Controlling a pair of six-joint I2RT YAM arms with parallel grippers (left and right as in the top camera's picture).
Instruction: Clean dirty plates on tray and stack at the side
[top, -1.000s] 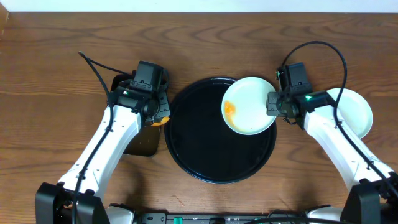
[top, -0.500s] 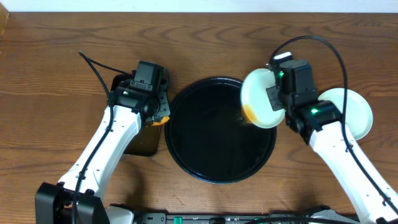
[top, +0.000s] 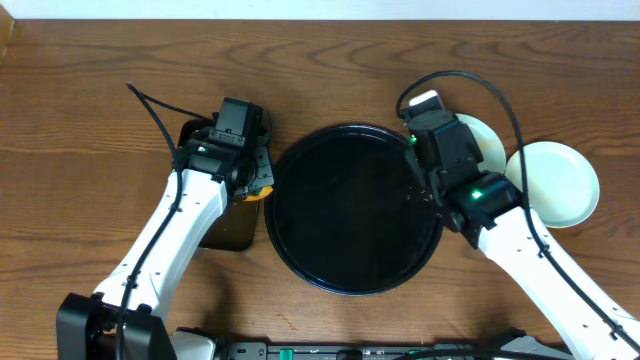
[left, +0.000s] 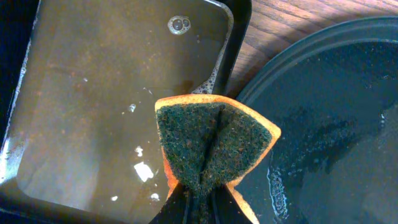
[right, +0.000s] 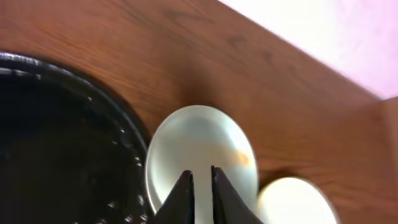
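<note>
Wooden table (top: 90, 90): your right hand (right: 200, 179) sits over a plate (right: 199, 146) just beside the tray (top: 350, 210), fingers a slit apart, grip unclear; your left hand (left: 199, 190) pinches the sponge (left: 214, 140) tight.

Folded green sponge (left: 214, 149), orange-edged, overhangs the rectangular black tray (left: 235, 43) of murky water; wooden desk (top: 100, 80) beneath.

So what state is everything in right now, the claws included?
Round tray: wet, no plates on it.
Smeared plate: off the tray, beside it, orange smear showing.
Second plate: on the table, looks clean.
Sponge: folded, pinched in left claw.
Rectangular tray: holds murky water.
Right claw: raised well above the smeared plate, grip unclear.
</note>
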